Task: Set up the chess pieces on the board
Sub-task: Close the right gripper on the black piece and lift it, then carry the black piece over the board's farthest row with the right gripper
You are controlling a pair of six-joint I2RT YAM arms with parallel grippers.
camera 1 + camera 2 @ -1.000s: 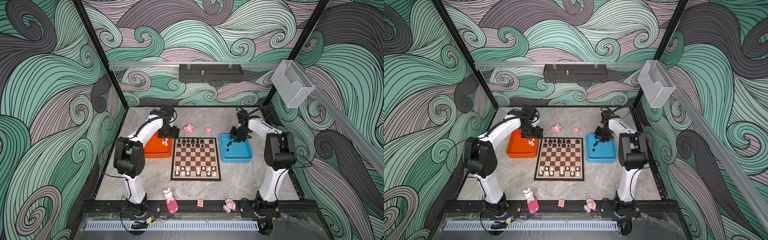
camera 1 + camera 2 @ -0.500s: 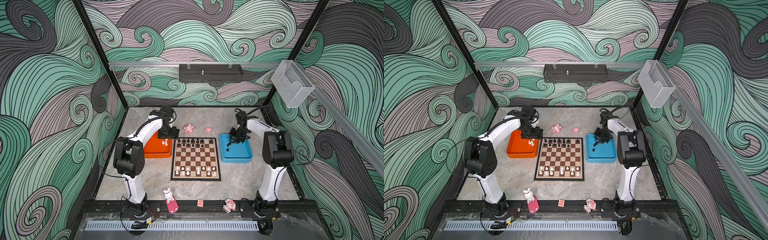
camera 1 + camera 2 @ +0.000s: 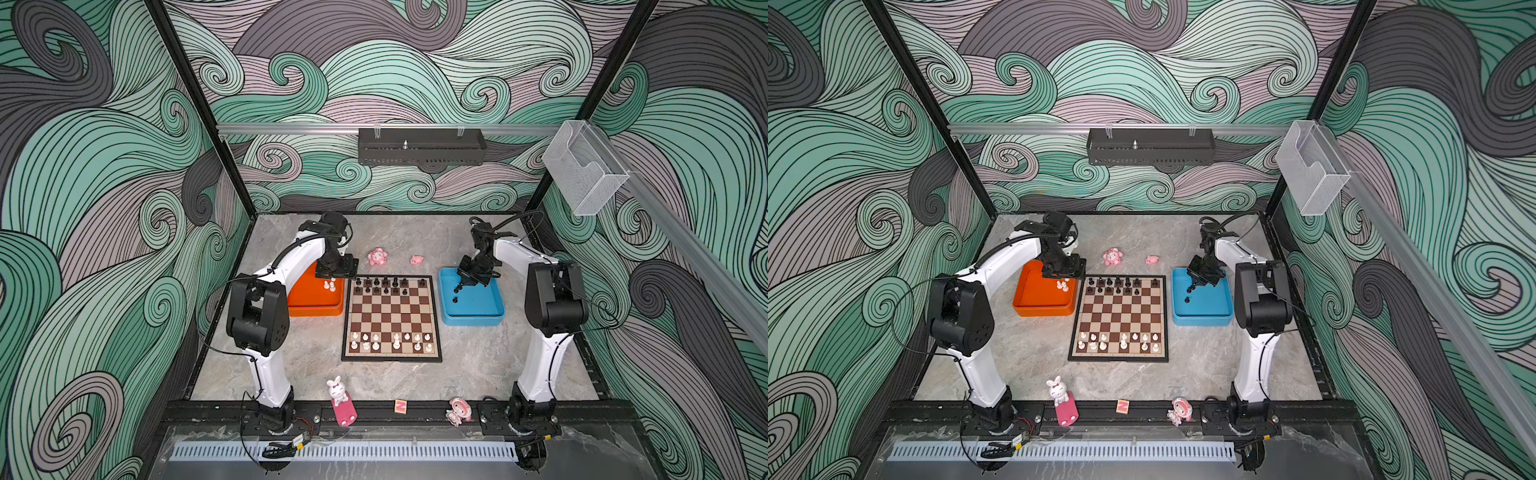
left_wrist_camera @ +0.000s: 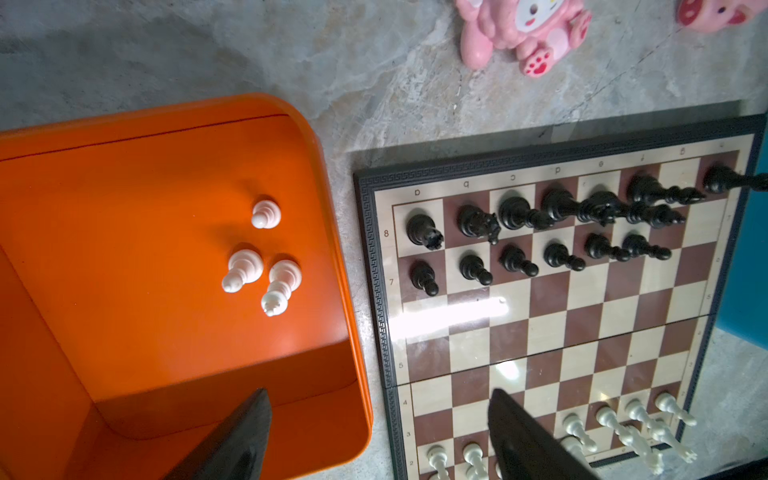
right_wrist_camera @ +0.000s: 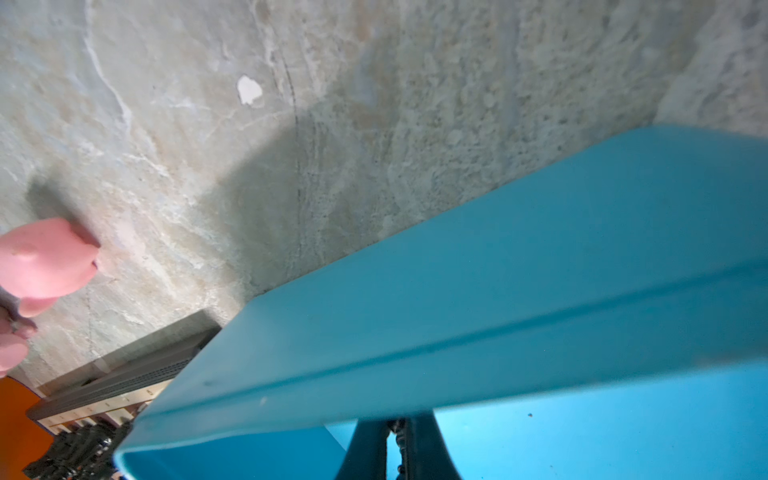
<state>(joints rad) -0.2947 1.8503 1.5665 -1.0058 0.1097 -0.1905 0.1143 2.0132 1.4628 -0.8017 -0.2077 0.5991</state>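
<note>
the right gripper (image 5: 397,453) runs off the picture's edge in its wrist view, only the ends of its fingers (image 5: 365,453) showing. the dark piece (image 5: 400,442) pinched between them is a blurred sliver, its kind untellable. there the wall of the blue tray (image 5: 498,270) hides most of the board (image 5: 116,380), and a pink toy (image 5: 41,262) is cut by the edge. the left gripper (image 4: 378,395) shows only two finger ends. in both top views the chess pieces (image 3: 396,343) are too small to name.
</note>
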